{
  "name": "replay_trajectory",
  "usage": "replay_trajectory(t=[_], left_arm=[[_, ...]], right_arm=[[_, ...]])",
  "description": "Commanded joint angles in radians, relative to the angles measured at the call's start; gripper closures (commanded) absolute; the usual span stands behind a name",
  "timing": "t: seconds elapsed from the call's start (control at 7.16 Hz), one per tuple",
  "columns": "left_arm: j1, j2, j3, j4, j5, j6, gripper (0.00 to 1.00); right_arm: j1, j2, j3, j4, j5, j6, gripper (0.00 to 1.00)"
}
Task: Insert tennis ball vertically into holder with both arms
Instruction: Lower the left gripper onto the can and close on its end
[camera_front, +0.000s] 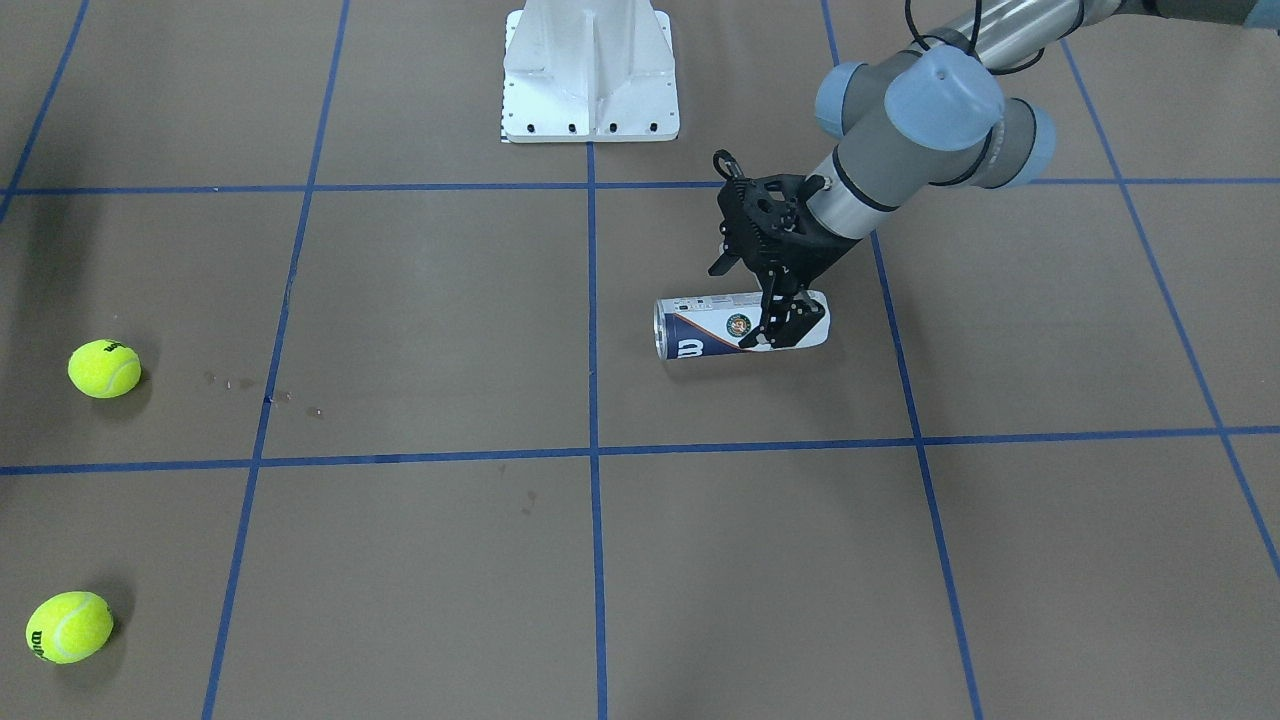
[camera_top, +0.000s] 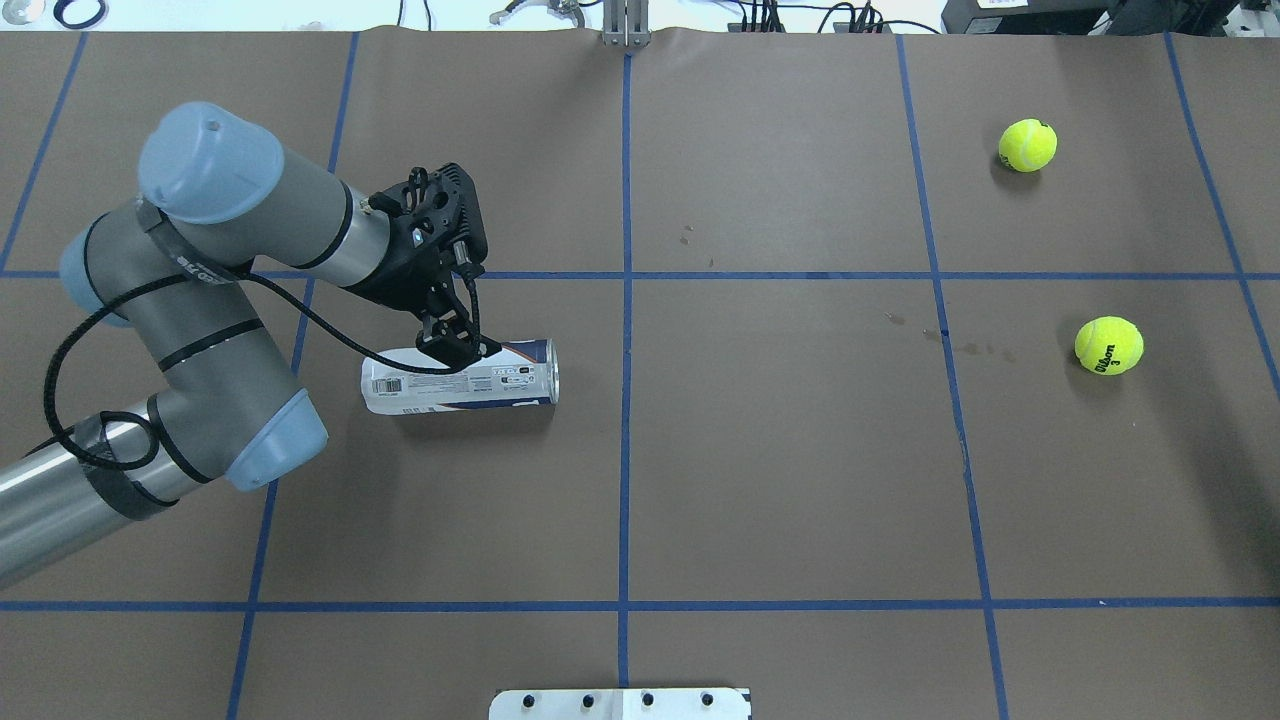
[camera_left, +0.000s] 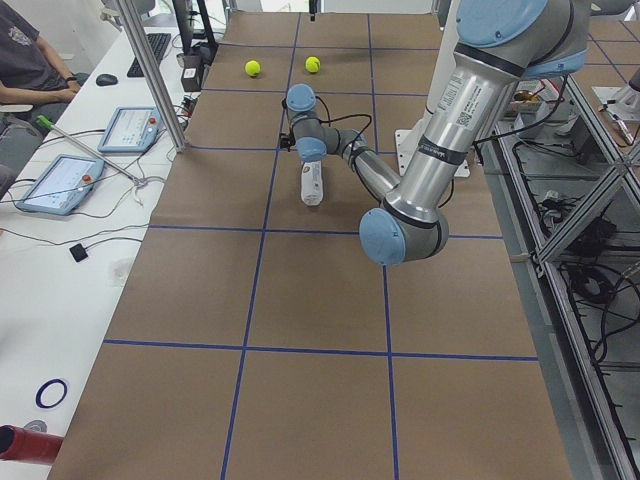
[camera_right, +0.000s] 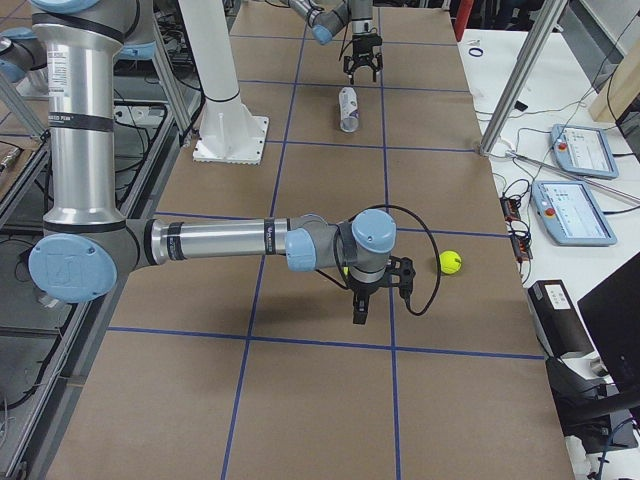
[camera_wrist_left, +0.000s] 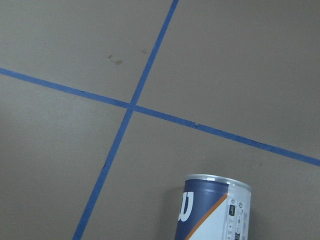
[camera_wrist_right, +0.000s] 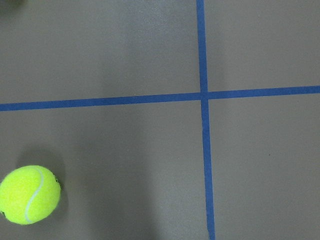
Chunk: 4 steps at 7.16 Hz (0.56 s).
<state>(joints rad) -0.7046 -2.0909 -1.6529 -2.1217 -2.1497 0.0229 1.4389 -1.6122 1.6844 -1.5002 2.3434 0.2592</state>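
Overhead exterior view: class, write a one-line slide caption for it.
Left gripper above the holder, which lies on its side; far tennis ball and near tennis ball sit apart at right.

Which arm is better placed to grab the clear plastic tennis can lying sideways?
Left. The left arm's fingers hang right at the clear plastic tennis can; the right arm's fingers are far off by a yellow tennis ball.

Holder (camera_top: 490, 388) left on table (camera_top: 780, 450); ball (camera_top: 1109, 345) (second ball (camera_top: 1027, 145) beyond) far right

Brown paper sheet (camera_top: 800, 450) lying flat, blue tape lines (camera_top: 626, 450) gridding it; white bench (camera_left: 90, 250) carrying two tablets (camera_left: 55, 185), person (camera_left: 25, 50) sitting beside.
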Motion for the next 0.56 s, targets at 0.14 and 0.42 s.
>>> replay_trajectory(t=[0.14, 0.42], left_arm=[[0.052, -0.076, 0.096, 0.003, 0.057, 0.002, 0.0], [0.066, -0.083, 0.101, 0.034, 0.088, 0.028, 0.0]], right_arm=[[0.0, -0.002, 0.0, 0.0, 0.001, 0.0, 0.01], [0.0, -0.002, 0.0, 0.0, 0.001, 0.0, 0.01]])
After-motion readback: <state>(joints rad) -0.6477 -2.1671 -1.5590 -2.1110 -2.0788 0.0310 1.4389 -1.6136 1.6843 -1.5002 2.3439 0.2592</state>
